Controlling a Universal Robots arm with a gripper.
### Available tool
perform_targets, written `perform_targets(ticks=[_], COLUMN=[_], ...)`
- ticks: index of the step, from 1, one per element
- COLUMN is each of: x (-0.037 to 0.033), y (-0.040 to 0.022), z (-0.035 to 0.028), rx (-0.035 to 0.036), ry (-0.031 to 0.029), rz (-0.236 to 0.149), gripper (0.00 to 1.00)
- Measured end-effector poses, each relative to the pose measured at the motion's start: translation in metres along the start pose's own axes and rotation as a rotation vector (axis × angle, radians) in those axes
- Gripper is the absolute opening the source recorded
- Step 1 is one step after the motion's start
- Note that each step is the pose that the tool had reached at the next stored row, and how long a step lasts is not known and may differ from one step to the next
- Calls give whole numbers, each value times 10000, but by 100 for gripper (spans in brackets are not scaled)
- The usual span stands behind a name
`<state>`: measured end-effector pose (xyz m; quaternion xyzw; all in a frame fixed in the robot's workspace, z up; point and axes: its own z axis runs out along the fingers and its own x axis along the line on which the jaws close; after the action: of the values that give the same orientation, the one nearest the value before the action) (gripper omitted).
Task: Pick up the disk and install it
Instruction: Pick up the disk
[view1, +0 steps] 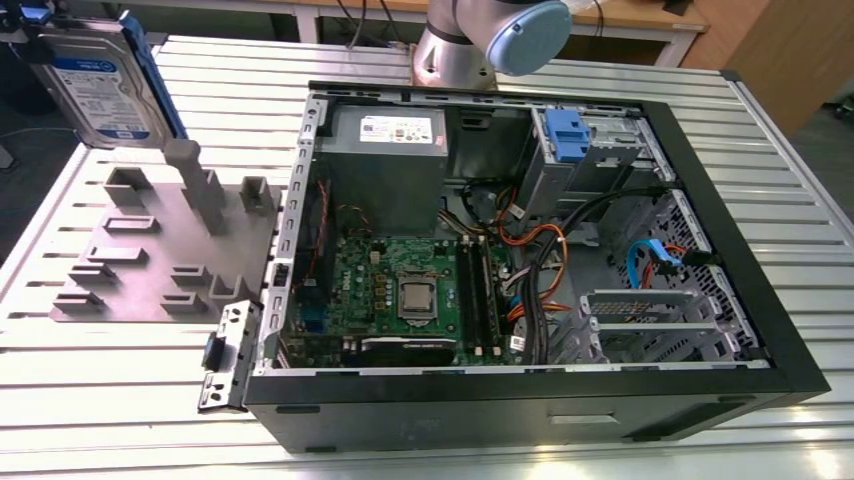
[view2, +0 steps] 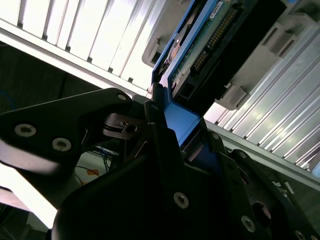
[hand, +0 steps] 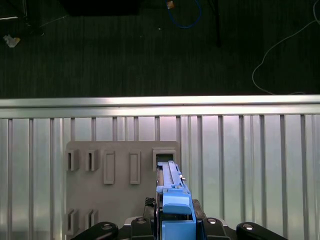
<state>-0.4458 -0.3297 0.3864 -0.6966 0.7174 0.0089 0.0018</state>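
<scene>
My fingers (view2: 159, 120) are clamped on the disk (view1: 96, 85). They grip it by the end of its blue rail, which shows squeezed between the black finger links in the second wrist view. In the exterior view the disk hangs on edge at the far corner, on the exterior view's left, with its label side toward the camera. It is above the grey holder plate (view1: 140, 265) that lies on the slatted table (view1: 107, 400).

In the first wrist view I look down along the disk's edge toward an open slot (hand: 164, 156) in that plate. The disk's lower end seems to sit just over this slot. I cannot tell for certain that it is fully clear, though in the exterior view it looks lifted free of the plate.

I judge the pick-up half done, or very nearly so. The install half is not yet begun. The open computer case (view1: 400, 410) sits on the exterior view's right, well apart from the disk. Its drive bay (view1: 607, 150), with a blue latch (view1: 567, 130) beside it at the far side of the case, is nowhere near what I hold.
</scene>
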Motion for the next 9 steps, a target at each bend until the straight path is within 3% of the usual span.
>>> perform_targets(ticks=[9], x=[-1], y=[0], z=[-37], rx=[0], ry=[0], rz=[0], gripper=[36])
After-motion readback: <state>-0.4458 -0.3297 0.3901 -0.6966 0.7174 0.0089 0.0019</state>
